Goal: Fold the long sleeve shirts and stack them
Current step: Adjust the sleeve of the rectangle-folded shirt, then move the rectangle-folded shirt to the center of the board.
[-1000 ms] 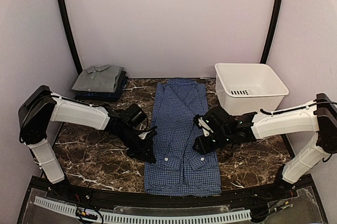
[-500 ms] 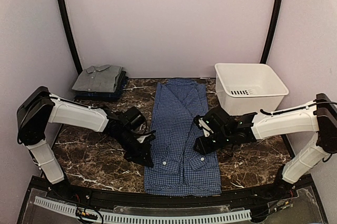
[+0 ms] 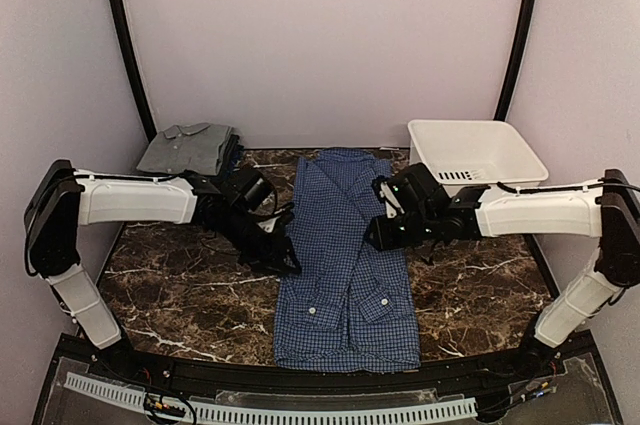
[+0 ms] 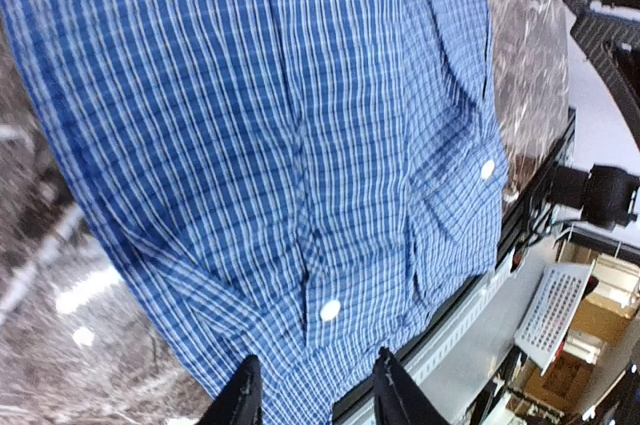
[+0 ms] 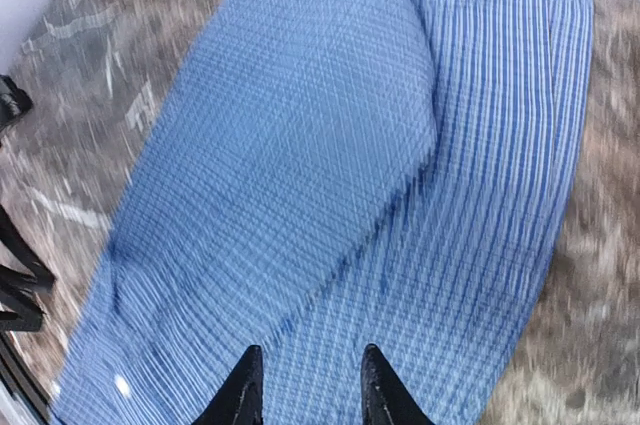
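Note:
The blue checked shirt lies lengthwise down the middle of the marble table, both sides folded in, white buttons showing near its front end. It fills the left wrist view and the right wrist view. My left gripper is open and empty just above the shirt's left edge. My right gripper is open and empty above the shirt's right edge. The grey shirt lies folded on a dark folded stack at the back left.
A white plastic tub stands at the back right, close behind my right arm. A black rail runs along the table's front edge. Curved black posts and pale walls enclose the table.
Both grippers have moved away from the front, up along the shirt's edges toward its middle. The shirt lies as before.

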`<state>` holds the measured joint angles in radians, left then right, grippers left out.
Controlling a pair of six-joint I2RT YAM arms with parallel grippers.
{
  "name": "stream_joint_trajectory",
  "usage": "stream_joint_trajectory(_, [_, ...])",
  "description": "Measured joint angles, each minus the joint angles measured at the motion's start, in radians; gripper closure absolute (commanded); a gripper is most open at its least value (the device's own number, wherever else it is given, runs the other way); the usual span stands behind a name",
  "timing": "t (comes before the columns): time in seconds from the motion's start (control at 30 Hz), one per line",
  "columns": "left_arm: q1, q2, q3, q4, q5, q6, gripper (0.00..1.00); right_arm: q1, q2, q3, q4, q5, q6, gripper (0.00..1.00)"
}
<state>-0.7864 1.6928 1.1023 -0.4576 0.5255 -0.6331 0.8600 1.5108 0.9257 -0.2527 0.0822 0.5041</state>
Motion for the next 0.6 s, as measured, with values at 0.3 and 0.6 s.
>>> stream_joint_trajectory(0.3, [0.246,0.134,0.213,0.072,-0.146,0.064,0.63,-0.053,0.261,0.328,0.065,-0.007,-0.042,0.82])
stream_joint_trajectory(0.6, [0.323,0.413,0.427,0.203,-0.186,0.119,0.57,-0.117,0.554,0.591,0.088,-0.017,-0.061,0.87])
